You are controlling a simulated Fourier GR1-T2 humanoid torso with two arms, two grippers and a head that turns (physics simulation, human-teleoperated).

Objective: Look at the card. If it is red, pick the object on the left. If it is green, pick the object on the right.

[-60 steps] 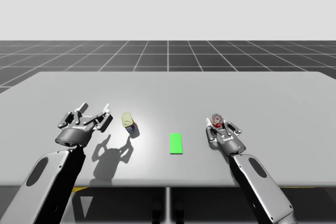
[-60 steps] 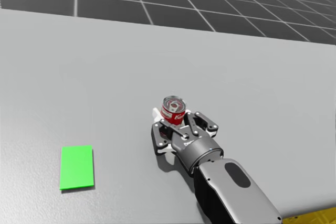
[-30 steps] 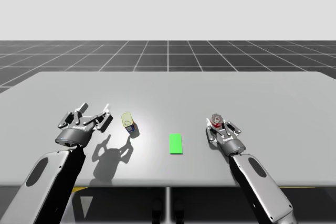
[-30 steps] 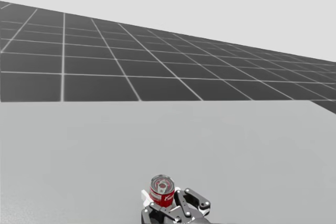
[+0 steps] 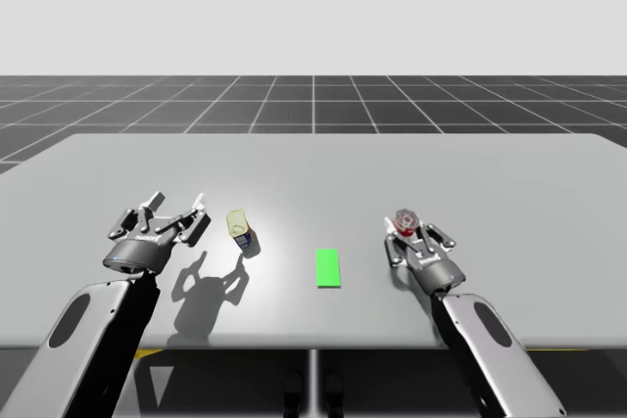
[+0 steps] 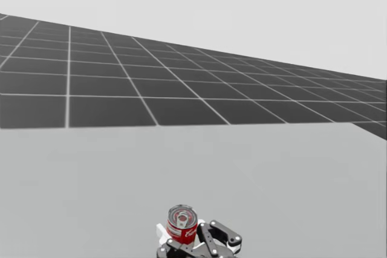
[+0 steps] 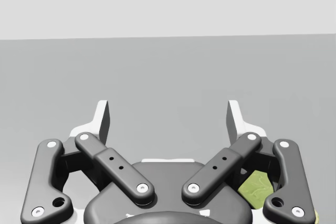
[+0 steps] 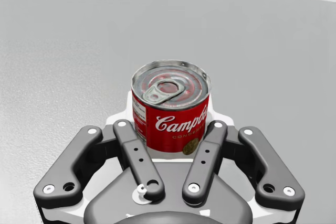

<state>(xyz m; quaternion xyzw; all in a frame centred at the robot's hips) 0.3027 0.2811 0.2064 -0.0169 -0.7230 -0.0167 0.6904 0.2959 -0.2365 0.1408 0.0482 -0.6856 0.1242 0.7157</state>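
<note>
A green card [image 5: 328, 267] lies flat at the table's middle. Right of it stands a red can [image 5: 405, 223] with a silver pull-tab lid, and my right gripper [image 5: 409, 236] is shut on it. In the right wrist view the red can [image 8: 170, 109] sits upright between both fingers of my right gripper [image 8: 170, 129]. The head view shows the red can [image 6: 181, 225] with that gripper [image 6: 184, 238] around it. A small yellow-topped can [image 5: 240, 229] stands left of the card. My left gripper [image 5: 181, 221] hovers open just left of it, holding nothing [image 7: 168, 120].
The grey table [image 5: 313, 168] stretches wide behind and between the objects. Its front edge runs just under my forearms. A yellow-green bit of the small can [image 7: 257, 190] shows beside my left gripper's base.
My head has turned upward, so the green card has left the head view and the floor grid fills more of it. My right forearm has shifted slightly right; the left arm is still.
</note>
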